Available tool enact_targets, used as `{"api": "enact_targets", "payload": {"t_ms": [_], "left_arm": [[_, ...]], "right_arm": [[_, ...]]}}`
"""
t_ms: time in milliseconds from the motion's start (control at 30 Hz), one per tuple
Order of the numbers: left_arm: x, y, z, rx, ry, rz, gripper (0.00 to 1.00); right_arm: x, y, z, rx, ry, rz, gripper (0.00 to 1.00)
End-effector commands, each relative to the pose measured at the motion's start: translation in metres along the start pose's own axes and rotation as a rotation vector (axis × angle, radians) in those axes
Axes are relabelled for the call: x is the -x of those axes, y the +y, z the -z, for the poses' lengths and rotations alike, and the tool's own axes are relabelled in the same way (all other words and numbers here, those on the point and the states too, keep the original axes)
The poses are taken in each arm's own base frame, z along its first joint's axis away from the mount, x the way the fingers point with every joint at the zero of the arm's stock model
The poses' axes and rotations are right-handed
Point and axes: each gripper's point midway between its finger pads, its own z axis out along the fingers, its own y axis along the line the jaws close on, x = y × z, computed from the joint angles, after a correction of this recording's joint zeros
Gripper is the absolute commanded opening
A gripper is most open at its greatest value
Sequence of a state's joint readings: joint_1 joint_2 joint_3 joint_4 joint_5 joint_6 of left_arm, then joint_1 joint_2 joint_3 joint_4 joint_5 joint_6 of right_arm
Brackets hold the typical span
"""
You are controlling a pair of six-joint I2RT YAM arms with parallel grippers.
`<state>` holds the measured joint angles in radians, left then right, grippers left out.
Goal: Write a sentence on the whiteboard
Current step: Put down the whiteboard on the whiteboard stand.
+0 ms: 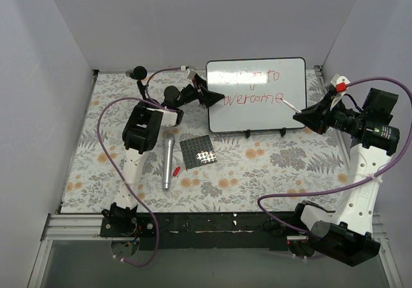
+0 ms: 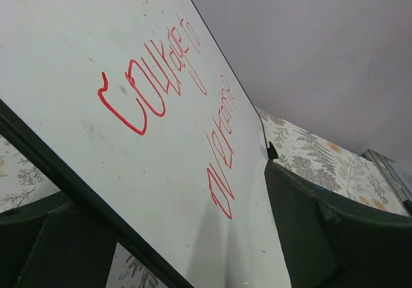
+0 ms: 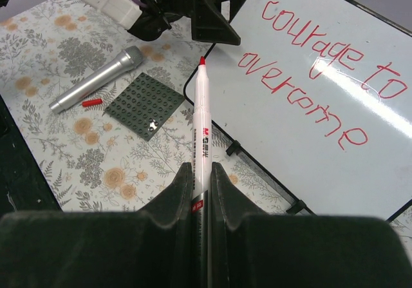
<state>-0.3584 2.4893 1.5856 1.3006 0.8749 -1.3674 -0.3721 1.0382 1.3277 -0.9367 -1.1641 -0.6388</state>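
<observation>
Nearest the lens, clamped hard in the right tool [image 3: 201, 172]: a white marker [image 3: 201, 114], red tip uncapped and aimed toward the board, contact impossible to judge. Just beyond, lying on the floral worktop [image 1: 270, 172]: a silver microphone [image 3: 96, 80], a small red cap [image 3: 91, 102] and a dark studded plate [image 3: 145, 104]. Farther back, standing on small black feet: the whiteboard [image 3: 290, 153], carrying the sentence [image 3: 306, 101] "courage to overcome" in thin red across two lines. At its left edge, the left tool [image 1: 207, 96], spread wide astride the rim and not pinching it. Probably light and stiff, glossy and slippery on the face, easily tipped or pushed back on those feet. Best taken by the black rim, low and near a corner, well clear of the smear-prone ink.
</observation>
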Motion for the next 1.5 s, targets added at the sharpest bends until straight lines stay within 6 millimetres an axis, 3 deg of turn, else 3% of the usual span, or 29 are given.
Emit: {"api": "enact_targets", "payload": {"t_ms": [0,367,733,900,933,1333,1467], "left_arm": [[0.055,-0.02,-0.01,-0.008,-0.065,-0.16,0.84],[0.044,-0.005,-0.004,0.06,-0.032,-0.15,0.83],[0.045,0.001,-0.001,0.105,-0.033,-0.139,0.84],[0.046,0.003,0.005,0.126,-0.027,-0.127,0.87],[0.045,0.003,0.006,0.13,-0.024,-0.125,0.92],[0.037,0.015,0.018,0.247,0.028,-0.087,0.98],[0.032,0.013,0.031,0.294,0.041,-0.084,0.98]], "right_arm": [[0.008,0.006,0.002,0.015,-0.028,0.026,0.01],[0.009,0.007,0.002,0.017,-0.03,0.027,0.01],[0.01,0.008,0.002,0.016,-0.032,0.033,0.01],[0.011,0.009,0.003,0.016,-0.034,0.035,0.01],[0.011,0.009,0.003,0.016,-0.034,0.035,0.01],[0.015,0.012,0.004,0.019,-0.04,0.043,0.01],[0.017,0.014,0.005,0.022,-0.044,0.049,0.01]]}}
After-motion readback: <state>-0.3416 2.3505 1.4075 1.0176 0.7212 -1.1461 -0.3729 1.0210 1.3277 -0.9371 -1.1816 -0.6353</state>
